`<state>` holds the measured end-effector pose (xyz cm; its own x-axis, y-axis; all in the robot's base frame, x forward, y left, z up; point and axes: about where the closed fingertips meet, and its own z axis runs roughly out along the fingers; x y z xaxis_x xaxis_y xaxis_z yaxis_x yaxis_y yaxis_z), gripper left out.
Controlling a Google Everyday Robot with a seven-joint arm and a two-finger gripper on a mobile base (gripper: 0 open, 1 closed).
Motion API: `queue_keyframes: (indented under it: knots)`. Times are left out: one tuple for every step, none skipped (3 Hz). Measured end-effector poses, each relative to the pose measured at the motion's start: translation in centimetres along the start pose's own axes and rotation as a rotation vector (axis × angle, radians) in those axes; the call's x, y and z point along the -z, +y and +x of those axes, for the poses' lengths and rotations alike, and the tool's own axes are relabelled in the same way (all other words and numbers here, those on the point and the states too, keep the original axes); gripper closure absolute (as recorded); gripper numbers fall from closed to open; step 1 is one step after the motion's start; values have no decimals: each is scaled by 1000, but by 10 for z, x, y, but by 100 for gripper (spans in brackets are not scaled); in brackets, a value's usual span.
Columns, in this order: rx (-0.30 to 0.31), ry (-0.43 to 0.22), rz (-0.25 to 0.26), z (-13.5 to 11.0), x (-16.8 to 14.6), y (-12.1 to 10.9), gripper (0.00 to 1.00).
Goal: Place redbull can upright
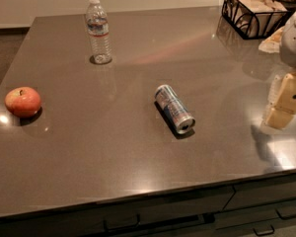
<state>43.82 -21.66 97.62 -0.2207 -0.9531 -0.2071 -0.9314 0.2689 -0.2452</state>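
Best taken across mid-body, likely light, slick, roll-prone: slim silver-and-blue metal redbull can (174, 108) lying sideways; cream gripper (282, 107) near dark worktop's (113, 157) right edge, grip unreadable.

arm (295, 43): comes in at the right edge of the frame, upper right. Only a pale, rounded white section shows; the rest is cut off by the frame edge.
gripper (282, 106): right edge, mid-height, directly below the white arm section. Cream-yellow, blocky parts; the upper block carries a small dark dot.
pose: gripper hangs downward, lower end angled a little toward the left of the frame.
visible share: partial, right side out of frame.
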Motion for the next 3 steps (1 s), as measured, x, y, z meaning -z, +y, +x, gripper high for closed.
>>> queue_keyframes:
  knots:
    - [91,-47,-26,-16,-4,-3,0]
    - [307,-139,-78,-49,-26,-15,0]
    - [499,-190,-89,-68,-41,-21,0]
